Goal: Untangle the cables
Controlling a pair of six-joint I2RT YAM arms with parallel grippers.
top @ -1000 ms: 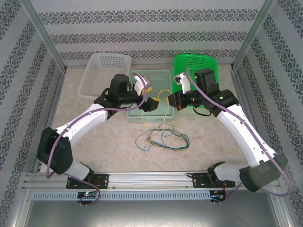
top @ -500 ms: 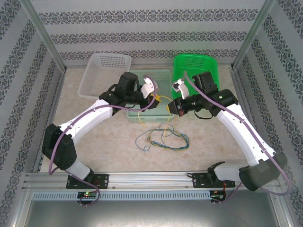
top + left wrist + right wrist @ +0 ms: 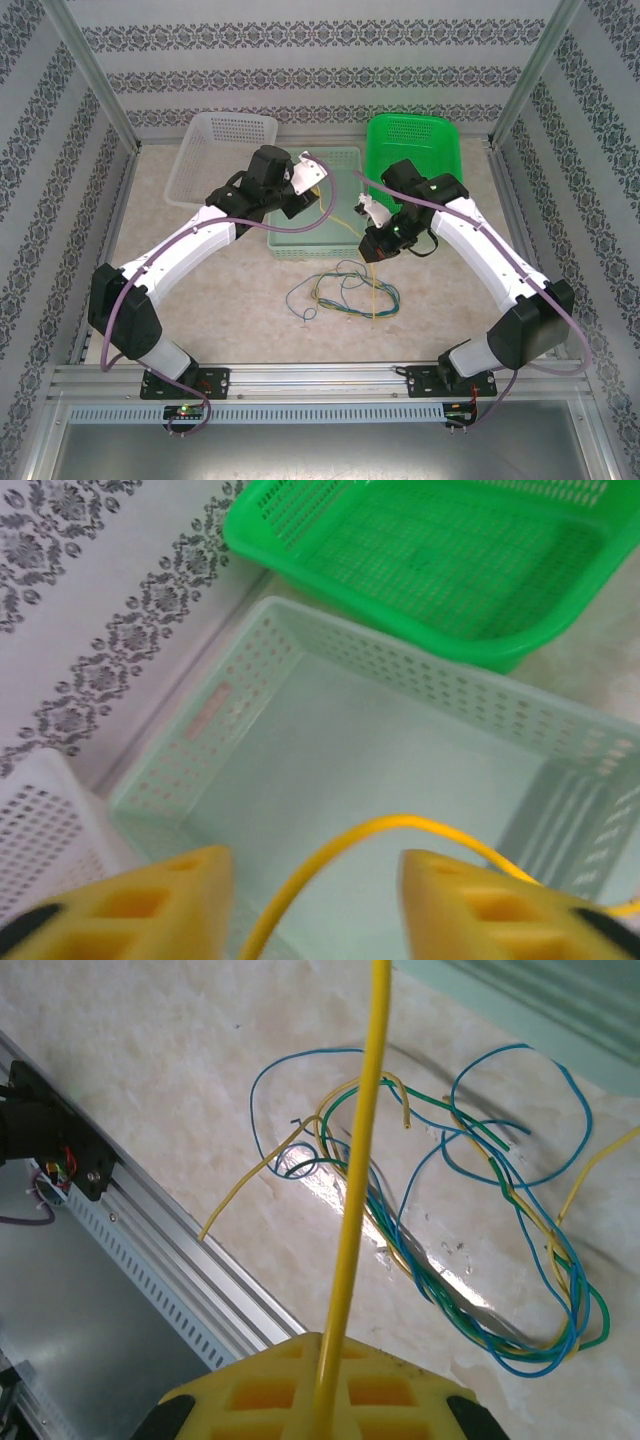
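The cables (image 3: 345,290) lie as a loose tangle of yellow, blue and green wires on the table in front of the pale green basket (image 3: 300,250). My right gripper (image 3: 372,240) hangs just above the tangle, shut on one yellow cable (image 3: 355,1160) that runs from its jaws (image 3: 325,1360) towards my left gripper. The tangle (image 3: 480,1260) spreads on the table below it. My left gripper (image 3: 315,900) is over the pale green basket (image 3: 330,750), open. The yellow cable (image 3: 400,825) arcs loosely between its fingers (image 3: 180,890) without being pinched. In the top view the left gripper (image 3: 312,178) sits near the basket's far rim.
A white basket (image 3: 225,150) stands at the back left and a bright green basket (image 3: 415,140) at the back right, either side of the pale green one. An aluminium rail (image 3: 320,375) runs along the near table edge.
My left gripper has moved back over the pale green basket, and its jaws now stand apart around the yellow cable. My right gripper has swung down and nearer to the tangle, still holding the yellow cable.
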